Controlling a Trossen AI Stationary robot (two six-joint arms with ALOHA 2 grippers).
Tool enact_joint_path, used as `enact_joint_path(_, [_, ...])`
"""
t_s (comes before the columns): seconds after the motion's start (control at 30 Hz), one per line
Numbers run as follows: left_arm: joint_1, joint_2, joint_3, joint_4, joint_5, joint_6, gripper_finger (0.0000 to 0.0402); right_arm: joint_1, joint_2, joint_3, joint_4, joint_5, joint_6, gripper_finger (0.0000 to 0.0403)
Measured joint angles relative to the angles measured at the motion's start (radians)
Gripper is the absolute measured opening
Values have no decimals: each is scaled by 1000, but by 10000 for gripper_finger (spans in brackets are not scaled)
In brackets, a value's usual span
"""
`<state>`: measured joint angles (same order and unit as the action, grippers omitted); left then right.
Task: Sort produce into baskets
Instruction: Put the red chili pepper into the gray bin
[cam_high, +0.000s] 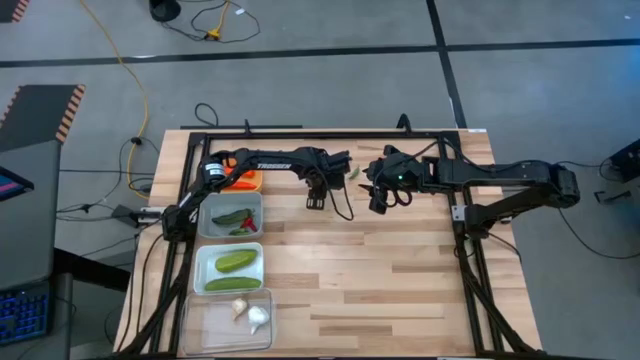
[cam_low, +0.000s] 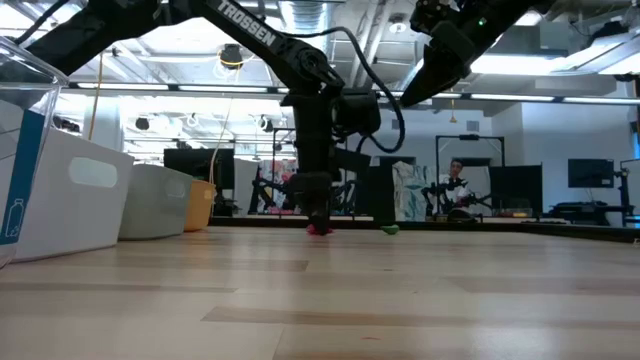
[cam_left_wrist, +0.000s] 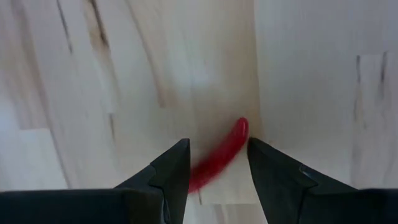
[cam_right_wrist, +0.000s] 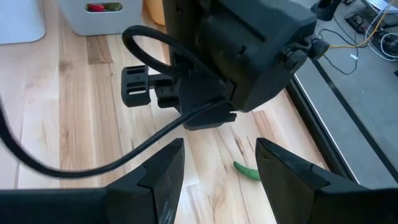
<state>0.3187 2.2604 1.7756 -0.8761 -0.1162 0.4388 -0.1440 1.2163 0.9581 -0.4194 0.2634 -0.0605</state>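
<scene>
A small red chili pepper (cam_left_wrist: 221, 155) lies on the wooden table, also seen under the left arm in the low view (cam_low: 319, 230). My left gripper (cam_left_wrist: 218, 142) points down over it and is open, one finger on each side of the chili, low above the table (cam_high: 316, 203). A green chili (cam_right_wrist: 247, 171) lies on the table just right of it (cam_high: 352, 172). My right gripper (cam_right_wrist: 219, 143) hangs open and holds nothing, higher up, right of the green chili (cam_high: 379, 200).
Four baskets stand in a row along the table's left side. The orange one (cam_high: 248, 181) is partly under the left arm. The grey one (cam_high: 206, 216) holds green peppers and a red chili. The white one (cam_high: 203, 268) holds cucumbers. The clear one (cam_high: 200, 322) holds garlic.
</scene>
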Motion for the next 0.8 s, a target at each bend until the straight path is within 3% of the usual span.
enact_joint_path(0.27, [0,11,1,8,3,13,133,0,0,0,0,0,0,225])
enact_joint_path(0.57, [-2,13,1,-1,12,-5,15,0,0,0,0,0,0,225])
enact_joint_path(0.8, [-2,11,18,-60,-4,-2,10,0,0,0,0,0,0,225])
